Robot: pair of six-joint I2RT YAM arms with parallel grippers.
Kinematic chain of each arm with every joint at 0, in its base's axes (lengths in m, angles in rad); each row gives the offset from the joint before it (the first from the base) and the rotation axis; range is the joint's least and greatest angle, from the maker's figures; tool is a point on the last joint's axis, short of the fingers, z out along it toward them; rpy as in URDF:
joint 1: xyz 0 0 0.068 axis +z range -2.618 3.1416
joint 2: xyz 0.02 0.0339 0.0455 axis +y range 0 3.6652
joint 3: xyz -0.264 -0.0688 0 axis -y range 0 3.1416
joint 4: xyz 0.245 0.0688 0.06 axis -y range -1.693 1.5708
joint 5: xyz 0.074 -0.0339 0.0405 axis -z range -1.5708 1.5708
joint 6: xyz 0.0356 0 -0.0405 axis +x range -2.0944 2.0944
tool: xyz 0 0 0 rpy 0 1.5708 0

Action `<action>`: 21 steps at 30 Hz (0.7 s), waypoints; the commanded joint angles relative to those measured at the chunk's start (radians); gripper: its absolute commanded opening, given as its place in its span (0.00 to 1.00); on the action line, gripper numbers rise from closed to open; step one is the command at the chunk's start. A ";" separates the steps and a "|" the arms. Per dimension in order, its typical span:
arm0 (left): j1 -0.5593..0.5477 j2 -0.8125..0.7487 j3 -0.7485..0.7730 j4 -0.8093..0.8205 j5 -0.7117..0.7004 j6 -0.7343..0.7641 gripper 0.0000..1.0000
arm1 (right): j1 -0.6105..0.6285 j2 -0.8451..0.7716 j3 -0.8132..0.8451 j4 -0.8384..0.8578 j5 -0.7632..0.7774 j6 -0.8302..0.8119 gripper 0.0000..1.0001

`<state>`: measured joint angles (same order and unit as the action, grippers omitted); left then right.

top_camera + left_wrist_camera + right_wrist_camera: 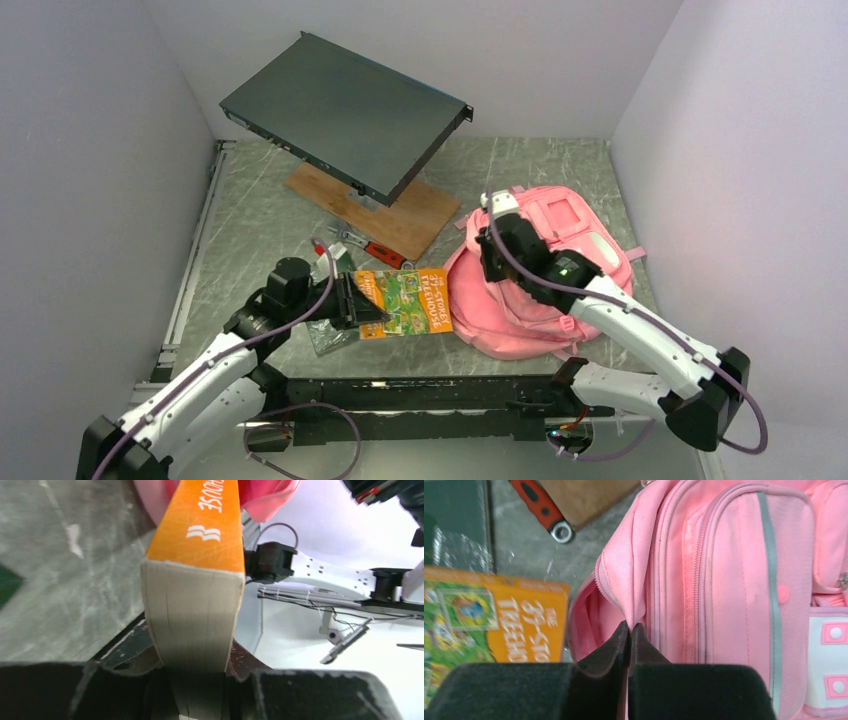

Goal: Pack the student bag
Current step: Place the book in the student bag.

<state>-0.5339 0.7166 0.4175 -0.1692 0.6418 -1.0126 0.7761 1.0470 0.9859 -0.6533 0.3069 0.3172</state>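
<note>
On the grey marbled table (260, 230), walled in white on three sides. Counts, largest thing first.

One dark flat metal chassis (345, 110), at the rear, tilted, its near edge over the board.

Two arms, white and black, bases at the near edge.

One student bag (500, 310), pink, lying flat on the right half of the table, front panel up, with grey strips and a white patch. The zip mouth on its left side gapes toward the book.

One wooden board (410, 215), flat under the chassis, just left of the bag.

One book (410, 300), orange spine, green and orange cover, "TREEHOUSE" readable. It sits between the arms, and its right edge lies at the bag's open mouth.

One dark green packet in clear wrap (330, 338), partly under the book's left end.

One red-and-black-handled tool (385, 253) with a metal ring end, between the board and the book. Small bits beside it are too small to tell.

Left gripper (370, 303): fingers part-way apart and clamped on the book's page block, spine outward. The left wrist view shows it gripped on both faces.

Right gripper (629, 626): fingers pressed together, pinching a fold of pink fabric at the rim of the bag's open mouth.
</note>
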 commanded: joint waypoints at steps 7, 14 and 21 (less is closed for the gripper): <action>-0.169 0.256 0.131 0.440 -0.050 -0.218 0.00 | -0.163 -0.101 0.135 0.051 -0.290 -0.017 0.00; -0.259 0.595 0.254 0.741 -0.043 -0.368 0.00 | -0.173 -0.111 0.177 0.044 -0.302 -0.010 0.00; -0.355 0.863 0.383 0.908 -0.160 -0.465 0.00 | -0.175 -0.106 0.212 0.044 -0.345 0.005 0.00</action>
<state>-0.8448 1.5009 0.7055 0.4774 0.5510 -1.3972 0.5999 0.9783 1.0981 -0.7506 0.0330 0.3061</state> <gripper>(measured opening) 0.291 0.018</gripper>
